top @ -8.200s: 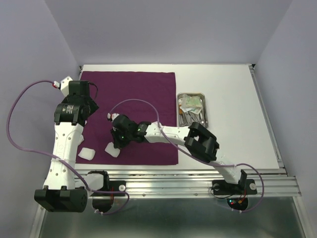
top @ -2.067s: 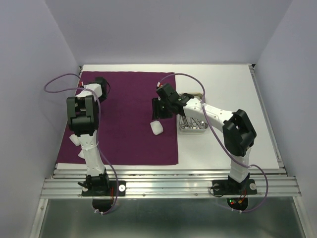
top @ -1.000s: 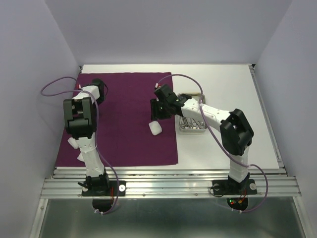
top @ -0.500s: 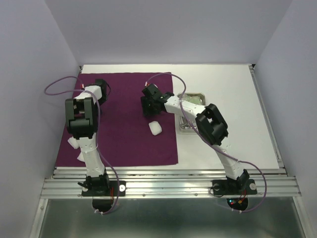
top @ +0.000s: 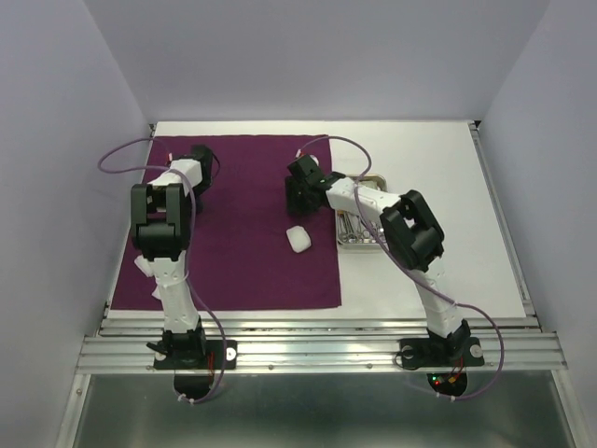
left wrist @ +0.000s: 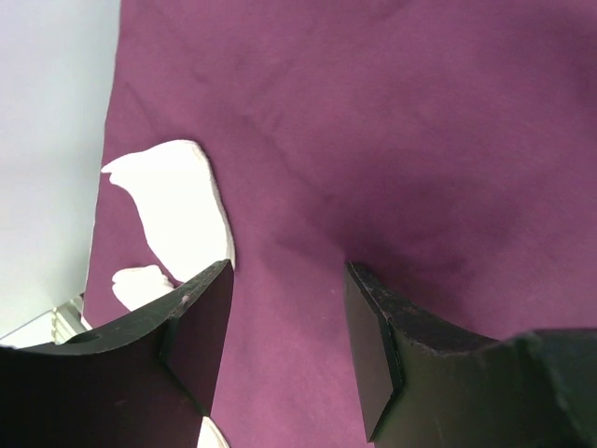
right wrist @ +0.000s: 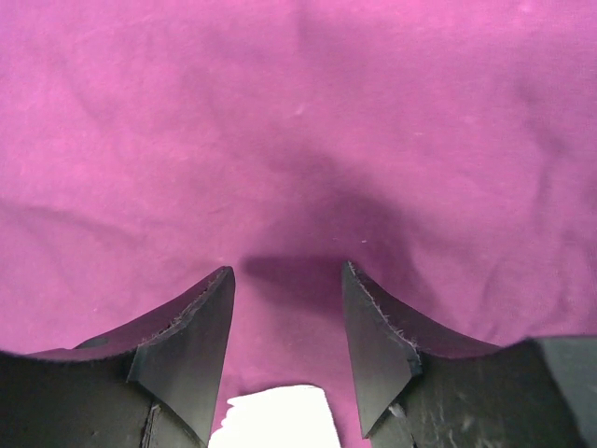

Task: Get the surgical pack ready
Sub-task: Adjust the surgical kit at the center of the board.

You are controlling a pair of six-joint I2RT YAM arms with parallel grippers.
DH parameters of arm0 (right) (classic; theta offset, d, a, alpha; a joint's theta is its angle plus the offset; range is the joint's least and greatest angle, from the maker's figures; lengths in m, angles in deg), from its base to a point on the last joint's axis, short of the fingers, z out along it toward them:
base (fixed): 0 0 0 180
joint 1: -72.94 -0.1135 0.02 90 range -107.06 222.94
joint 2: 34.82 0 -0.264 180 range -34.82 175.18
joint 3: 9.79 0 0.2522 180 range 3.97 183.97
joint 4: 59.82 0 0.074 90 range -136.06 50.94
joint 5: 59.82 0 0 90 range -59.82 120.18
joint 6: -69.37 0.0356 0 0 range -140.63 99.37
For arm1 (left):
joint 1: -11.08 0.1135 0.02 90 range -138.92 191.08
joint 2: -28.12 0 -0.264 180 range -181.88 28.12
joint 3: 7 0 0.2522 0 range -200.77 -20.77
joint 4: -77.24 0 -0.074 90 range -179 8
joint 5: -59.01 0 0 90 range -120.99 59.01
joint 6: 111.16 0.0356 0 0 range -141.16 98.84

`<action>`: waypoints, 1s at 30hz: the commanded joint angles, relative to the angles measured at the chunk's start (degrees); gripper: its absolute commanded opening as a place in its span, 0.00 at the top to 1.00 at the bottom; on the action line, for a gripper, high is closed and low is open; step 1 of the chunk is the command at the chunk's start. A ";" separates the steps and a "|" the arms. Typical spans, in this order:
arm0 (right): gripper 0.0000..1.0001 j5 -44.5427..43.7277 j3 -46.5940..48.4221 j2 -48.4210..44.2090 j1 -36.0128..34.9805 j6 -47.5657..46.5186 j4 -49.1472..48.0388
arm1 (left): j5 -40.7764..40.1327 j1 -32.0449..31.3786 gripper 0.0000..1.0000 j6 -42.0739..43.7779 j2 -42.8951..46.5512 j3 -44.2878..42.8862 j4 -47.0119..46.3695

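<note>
Table (top: 438, 187): white, carrying everything else; both arms reach over it from the near edge.
Purple drape (top: 242, 271): spread flat over the left half of the table and lying under both claws. Light creases show in the wrist views.
Steel tray (top: 359, 240): on the bare table, just beside the drape's right edge and to the right of the right claw. The right arm crosses over most of it.
Tray contents: thin steel instruments (top: 354, 227) show at the near end; the rest is hidden by the arm.
Middle gauze pad (top: 298, 239): a white lump on the drape, near the right claw on its near side and not touching it. In the right wrist view it shows as a white patch at the bottom edge.
Left gauze pads (left wrist: 177, 210): white pieces at the drape's left edge, to the left of the left claw and clear of its fingers.
Left gripper (left wrist: 287, 271): over the far-left part of the drape, fingers spread with only cloth between them, grasping nothing.
Right gripper (right wrist: 285, 271): over the drape's right part, released, with bare cloth in the gap.
</note>
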 commanded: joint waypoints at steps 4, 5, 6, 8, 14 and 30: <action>0.44 -4.38 -6.31 -1.17 3.40 -0.41 2.71 | 3.48 -3.59 0.38 -0.23 -2.03 -2.46 -1.07; 0.44 -4.55 -6.83 -1.43 3.40 -0.50 2.62 | 3.74 -3.77 0.38 -0.31 -2.20 -2.82 -1.07; 0.44 -5.08 -7.01 -1.70 3.40 -0.68 2.53 | 3.92 -4.38 0.38 -0.31 -2.55 -3.69 -1.07; 0.44 -5.52 -7.01 -1.87 3.92 -0.77 2.71 | 4.27 -5.00 0.38 -0.31 -2.91 -4.83 -0.81; 0.44 -3.77 -6.75 -2.49 3.93 -1.30 2.01 | 1.83 -5.97 0.37 0.47 -1.60 -9.75 1.21; 0.41 5.38 -4.29 -9.78 3.93 -5.07 2.18 | -15.77 -0.96 0.36 -9.90 2.01 -5.46 13.53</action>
